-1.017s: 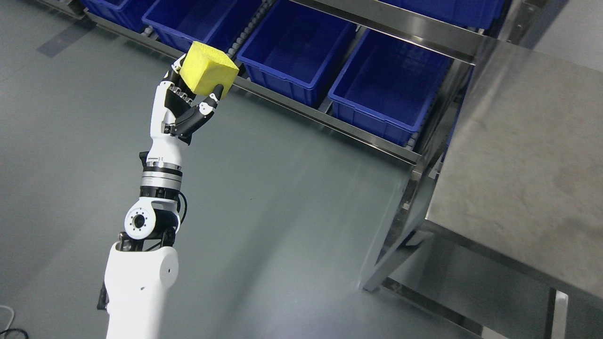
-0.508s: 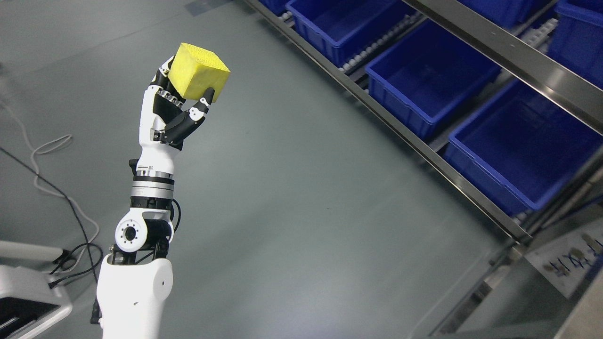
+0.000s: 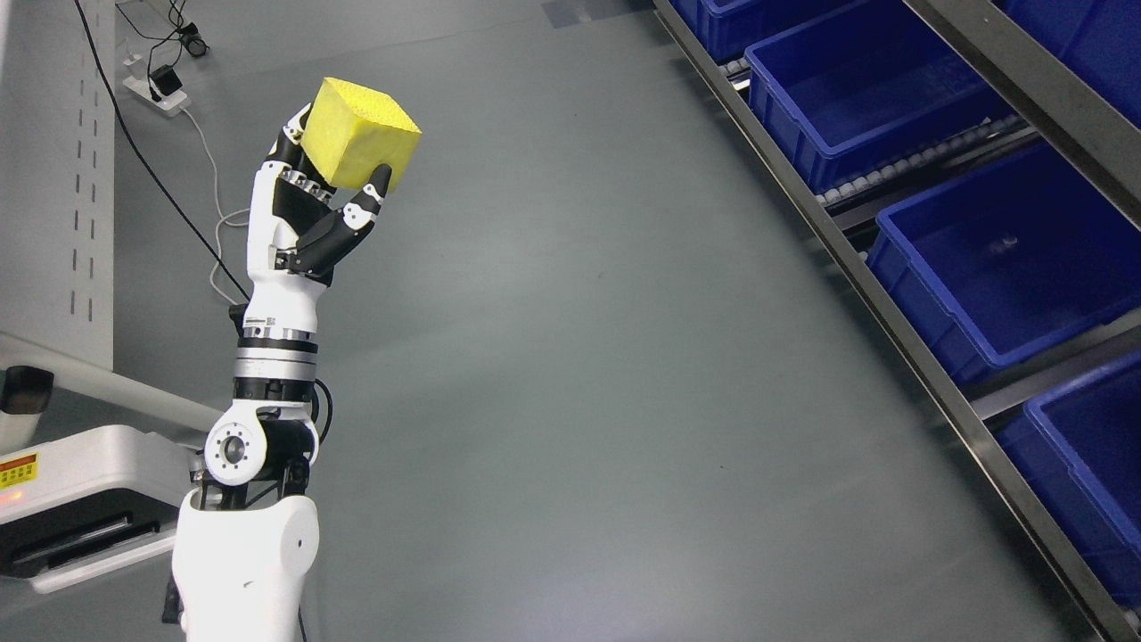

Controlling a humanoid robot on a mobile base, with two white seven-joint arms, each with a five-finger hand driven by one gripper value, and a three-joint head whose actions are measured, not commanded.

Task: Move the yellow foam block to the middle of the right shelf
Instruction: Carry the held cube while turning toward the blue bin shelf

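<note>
My left hand (image 3: 325,192) is raised at the upper left of the head view and is shut on the yellow foam block (image 3: 359,143), a cube held upright above the grey floor. The thumb presses the block's near face and the fingers wrap its far side. The shelf rack (image 3: 900,334) with blue bins runs along the right edge, well apart from the block. The right arm is out of view.
Several blue bins (image 3: 989,259) sit on the rack's roller rails at the right. A white machine base (image 3: 80,499) stands at the lower left, a grey perforated panel (image 3: 53,169) at the left edge, cables and a power strip (image 3: 160,89) on the floor.
The whole picture has swung as the camera turned: the shelf and bins slid to the right edge, and the steel table left view. The left hand still holds the block the same way.
</note>
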